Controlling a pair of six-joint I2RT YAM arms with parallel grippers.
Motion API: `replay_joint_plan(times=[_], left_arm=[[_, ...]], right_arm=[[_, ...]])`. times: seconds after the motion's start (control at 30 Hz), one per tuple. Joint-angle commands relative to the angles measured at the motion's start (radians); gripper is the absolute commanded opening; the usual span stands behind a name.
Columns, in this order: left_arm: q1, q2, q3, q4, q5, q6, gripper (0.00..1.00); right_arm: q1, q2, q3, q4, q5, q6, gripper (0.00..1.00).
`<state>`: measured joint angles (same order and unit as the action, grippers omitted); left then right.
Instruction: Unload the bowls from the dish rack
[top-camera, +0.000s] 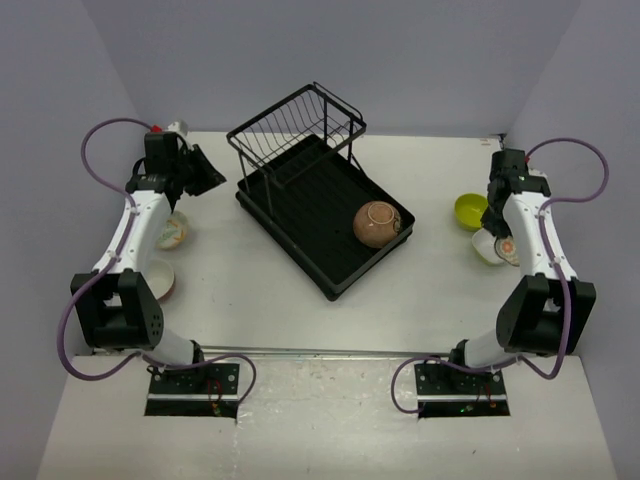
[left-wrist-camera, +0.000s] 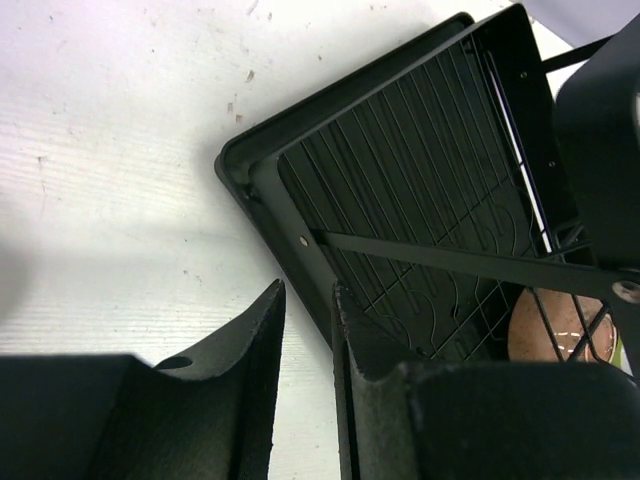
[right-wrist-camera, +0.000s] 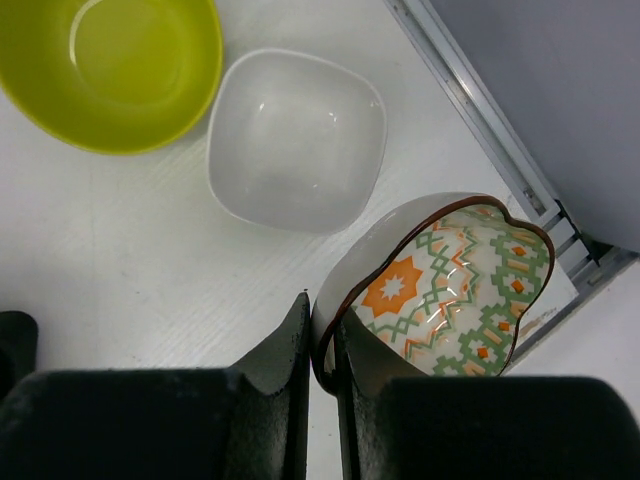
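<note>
Black wire and black plastic in the middle of the table: that's the dish rack, set at an angle, its raised wire basket at the far end. One bowl is in it, the tan-brown bowl, sitting in the tray at the right-hand near end.

Over on the right, the right gripper has its jaws nearly together, pinching the rim of the patterned bowl. One finger is on the white outside wall and the other is inside, against the orange and green pattern. The bowl is tipped up on the grip, and I can't tell whether its base touches the table. Just beside it is a plain white bowl, upright on the table. Beside that, further from the held one, is a lime-green bowl, also upright. All three sit right of the rack, well apart from it.

On the left side, the left gripper hangs over bare table just off the rack's far left corner. Its jaws are a narrow slit apart and nothing is between them. Through the wire, its camera catches the tan-brown bowl.

Under the left arm, two more are on the table near the left edge. One is a pale bowl, partly hidden by the arm. Nearer to us is a bowl with a reddish outside.
</note>
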<state>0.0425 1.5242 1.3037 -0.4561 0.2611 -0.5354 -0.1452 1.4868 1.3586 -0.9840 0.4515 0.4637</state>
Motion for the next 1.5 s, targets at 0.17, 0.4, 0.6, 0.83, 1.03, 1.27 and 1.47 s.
replay_joint_plan(times=[0.17,0.4,0.6,0.83,1.03,1.27,1.47], left_arm=[[-0.007,-0.093,0.043,-0.042,-0.071,0.002,0.27],[-0.021,-0.085,0.066,-0.075,-0.094,0.026,0.27],[-0.032,-0.087,0.066,-0.085,-0.103,0.028,0.27],[-0.032,-0.117,0.037,-0.084,-0.111,0.022,0.28],[-0.032,-0.147,0.028,-0.096,-0.126,0.023,0.29],[-0.032,-0.173,-0.014,-0.098,-0.120,0.018,0.30],[-0.032,-0.182,-0.035,-0.096,-0.118,0.022,0.30]], right_arm=[[-0.010,0.050,-0.199,0.036,-0.008,-0.022,0.00],[-0.010,0.052,-0.283,0.080,-0.080,-0.028,0.00],[-0.010,0.161,-0.225,0.070,-0.088,-0.013,0.00],[-0.010,0.251,-0.199,0.076,-0.093,-0.011,0.01],[-0.008,0.300,-0.179,0.071,-0.083,-0.005,0.11],[-0.008,0.288,-0.176,0.068,-0.094,0.003,0.28],[-0.007,0.182,-0.197,0.070,-0.106,0.012,0.43]])
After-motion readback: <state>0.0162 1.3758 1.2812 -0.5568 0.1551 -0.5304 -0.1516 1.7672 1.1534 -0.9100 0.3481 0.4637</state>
